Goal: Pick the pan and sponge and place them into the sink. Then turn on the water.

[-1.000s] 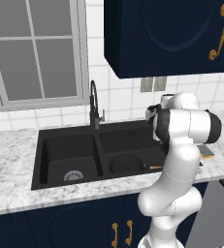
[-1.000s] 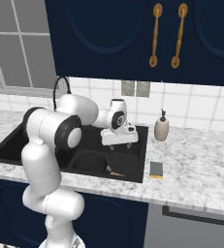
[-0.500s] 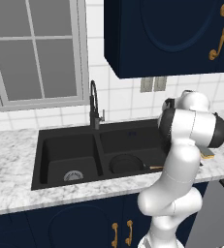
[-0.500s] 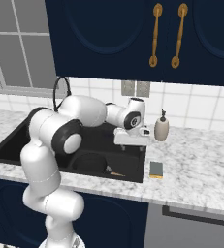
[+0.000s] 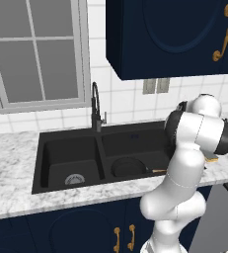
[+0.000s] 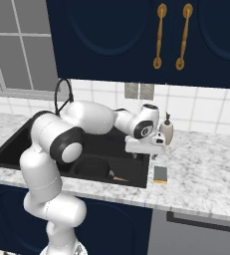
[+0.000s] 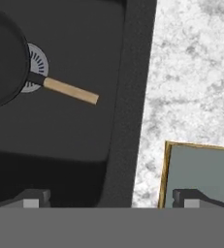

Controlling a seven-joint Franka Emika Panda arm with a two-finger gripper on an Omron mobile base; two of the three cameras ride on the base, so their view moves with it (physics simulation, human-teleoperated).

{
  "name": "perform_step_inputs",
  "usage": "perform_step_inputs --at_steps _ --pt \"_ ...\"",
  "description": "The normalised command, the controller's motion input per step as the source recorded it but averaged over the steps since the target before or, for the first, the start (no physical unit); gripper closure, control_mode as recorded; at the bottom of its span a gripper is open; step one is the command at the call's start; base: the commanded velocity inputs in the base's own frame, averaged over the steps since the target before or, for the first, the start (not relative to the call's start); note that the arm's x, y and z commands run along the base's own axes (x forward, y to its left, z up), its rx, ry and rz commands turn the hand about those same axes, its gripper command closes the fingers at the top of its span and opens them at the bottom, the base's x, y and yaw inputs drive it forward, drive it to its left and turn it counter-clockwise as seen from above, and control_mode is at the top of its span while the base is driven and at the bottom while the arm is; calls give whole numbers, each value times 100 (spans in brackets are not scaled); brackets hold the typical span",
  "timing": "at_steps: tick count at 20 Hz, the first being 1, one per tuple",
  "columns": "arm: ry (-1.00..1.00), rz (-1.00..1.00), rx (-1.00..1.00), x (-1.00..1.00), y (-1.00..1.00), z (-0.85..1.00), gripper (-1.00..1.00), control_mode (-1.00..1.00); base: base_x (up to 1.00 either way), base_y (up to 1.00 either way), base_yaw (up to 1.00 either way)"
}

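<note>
1. The pan [image 7: 4, 63] already lay in the sink [image 7: 123, 121], upper left of the hand view.
2. The sponge [image 7: 197, 172] sat on the marble counter [image 7: 196, 72], lower right.
3. The gripper [image 7: 111, 198] hovered with jaws apart and empty, straddling the sink rim; descending uncentred could make a finger strike that rim.

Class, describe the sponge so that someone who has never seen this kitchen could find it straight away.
Start at the black two-basin sink set in the marble counter. Just past its right rim, near the counter's front edge, lies the sponge: a small flat block, grey-green on top with a yellow edge. The beige soap bottle behind it stands upright by the wall.
</note>
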Motion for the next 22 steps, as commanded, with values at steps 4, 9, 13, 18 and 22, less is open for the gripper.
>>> perform_step_inputs --at_steps 4,9,13,18,22 --pt "-9 0 -3 0 -39 0 -100 -100 0 0 0" --pt "0 0 -3 -4 -27 0 -100 -100 0 0 0" --pt "0 0 0 -9 -20 0 -100 -100 0 0 0" --pt "0 0 0 -6 -34 -2 -100 -100 0 0 0" --pt "0 0 -1 -9 -27 -18 -100 -100 0 0 0"
